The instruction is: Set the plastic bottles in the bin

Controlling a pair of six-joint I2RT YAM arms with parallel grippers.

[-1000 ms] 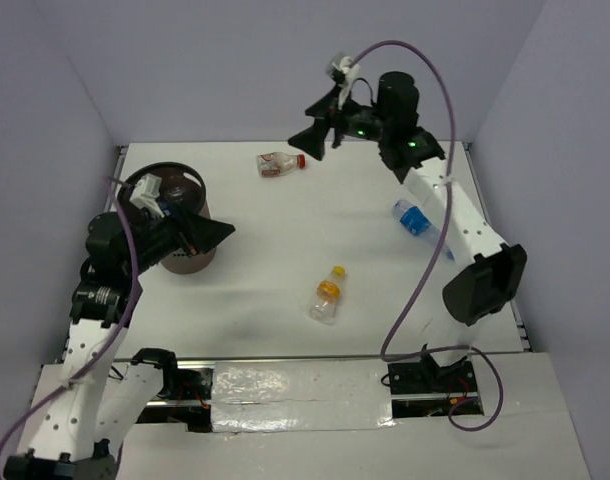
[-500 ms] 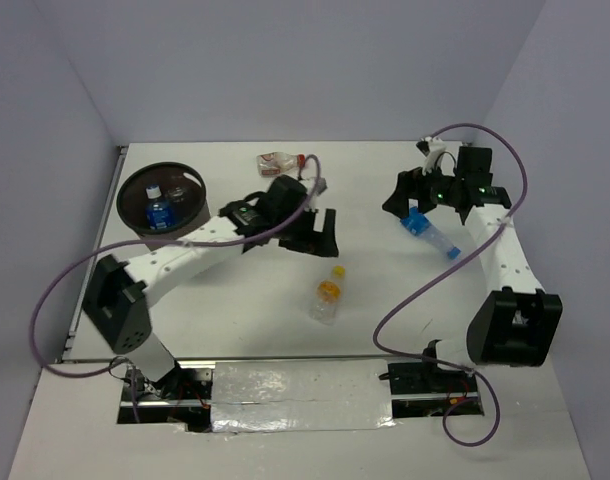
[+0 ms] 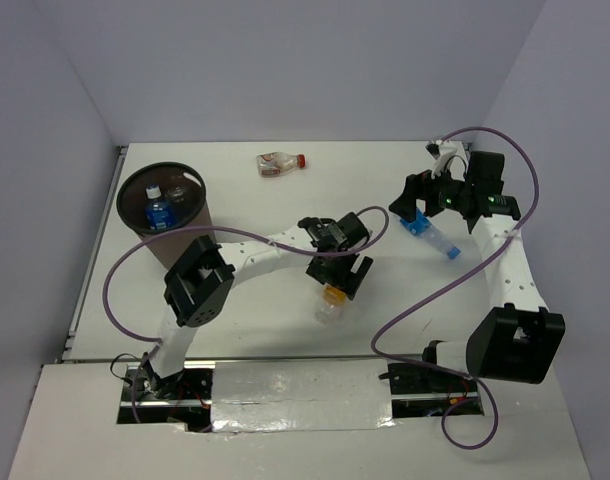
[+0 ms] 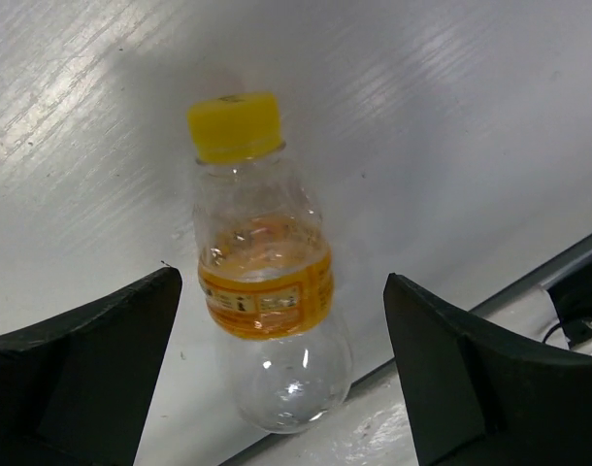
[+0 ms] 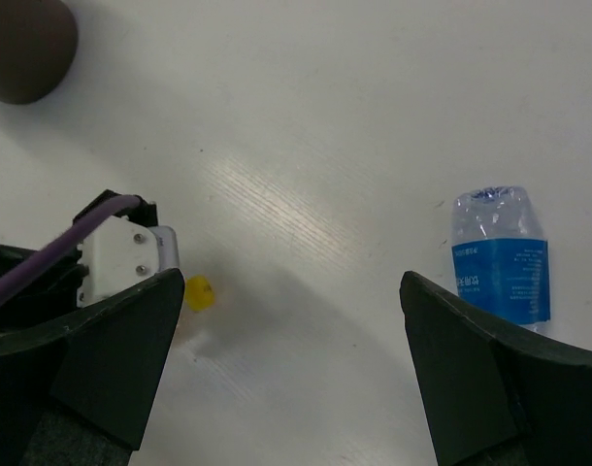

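Observation:
The clear bottle with a yellow cap and orange label (image 3: 328,305) lies on the white table. My left gripper (image 3: 342,272) hovers just above it, open. In the left wrist view that bottle (image 4: 267,291) lies between the spread fingers (image 4: 102,340) of my gripper (image 4: 281,291), untouched. A blue-labelled bottle (image 3: 431,232) lies at the right, just beside my open, empty right gripper (image 3: 409,200). It shows at the right edge of the right wrist view (image 5: 500,257), outside the gripper (image 5: 291,291). A squat red-capped bottle (image 3: 279,162) lies at the back. The brown bin (image 3: 202,192) at left holds a blue-labelled bottle (image 3: 158,213) and another (image 3: 153,190).
The left arm stretches from the near left across the table in front of the bin. The metal front rail (image 4: 568,282) runs close in front of the orange bottle's base. Grey walls enclose the table on three sides. The bin's side (image 5: 24,44) shows in the right wrist view's top left corner.
My left arm has swung from over the bin across to the yellow-capped bottle and lowered above it. My right arm has come down from the back to beside the blue-labelled bottle.

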